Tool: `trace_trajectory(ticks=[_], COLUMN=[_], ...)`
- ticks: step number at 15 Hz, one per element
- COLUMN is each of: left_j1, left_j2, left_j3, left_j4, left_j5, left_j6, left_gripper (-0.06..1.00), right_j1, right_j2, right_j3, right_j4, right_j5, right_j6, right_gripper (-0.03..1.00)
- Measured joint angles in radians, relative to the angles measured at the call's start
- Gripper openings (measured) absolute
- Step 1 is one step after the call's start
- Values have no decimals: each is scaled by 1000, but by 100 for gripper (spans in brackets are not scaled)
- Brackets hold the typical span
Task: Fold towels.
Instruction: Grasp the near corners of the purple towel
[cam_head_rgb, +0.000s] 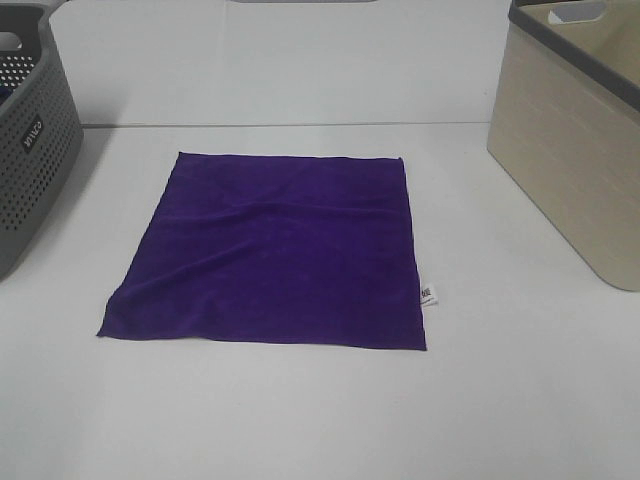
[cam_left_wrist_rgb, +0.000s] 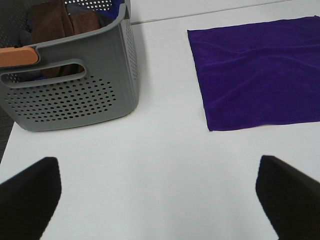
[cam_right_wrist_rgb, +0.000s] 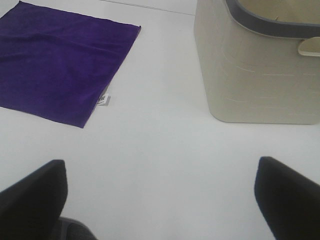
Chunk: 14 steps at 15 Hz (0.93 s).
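Observation:
A deep purple towel (cam_head_rgb: 275, 250) lies spread flat in the middle of the white table, with a small white tag (cam_head_rgb: 428, 296) on its right edge. It also shows in the left wrist view (cam_left_wrist_rgb: 255, 75) and in the right wrist view (cam_right_wrist_rgb: 55, 65). Neither gripper shows in the exterior high view. My left gripper (cam_left_wrist_rgb: 157, 195) is open and empty over bare table, short of the towel's near left corner. My right gripper (cam_right_wrist_rgb: 160, 195) is open and empty over bare table, short of the towel's tag side.
A grey perforated basket (cam_head_rgb: 25, 150) stands at the table's left and holds brown cloths (cam_left_wrist_rgb: 55, 22). A beige basket (cam_head_rgb: 575, 150) with a dark rim stands at the right. The white table (cam_head_rgb: 300, 410) ends at a back edge behind the towel.

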<state>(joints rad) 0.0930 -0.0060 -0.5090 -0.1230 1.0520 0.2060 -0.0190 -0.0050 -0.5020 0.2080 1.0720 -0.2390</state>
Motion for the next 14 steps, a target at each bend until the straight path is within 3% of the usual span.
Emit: trace_trajectory(ticks=[14], left_j1=[0], left_j2=[0], left_j3=[0], left_j4=[0], left_j5=[0], left_j6=[0], left_gripper=[99], right_j1=[0], right_j2=[0], right_j3=[0], right_j4=[0], right_j5=[0], right_j6=[0], right_gripper=[99])
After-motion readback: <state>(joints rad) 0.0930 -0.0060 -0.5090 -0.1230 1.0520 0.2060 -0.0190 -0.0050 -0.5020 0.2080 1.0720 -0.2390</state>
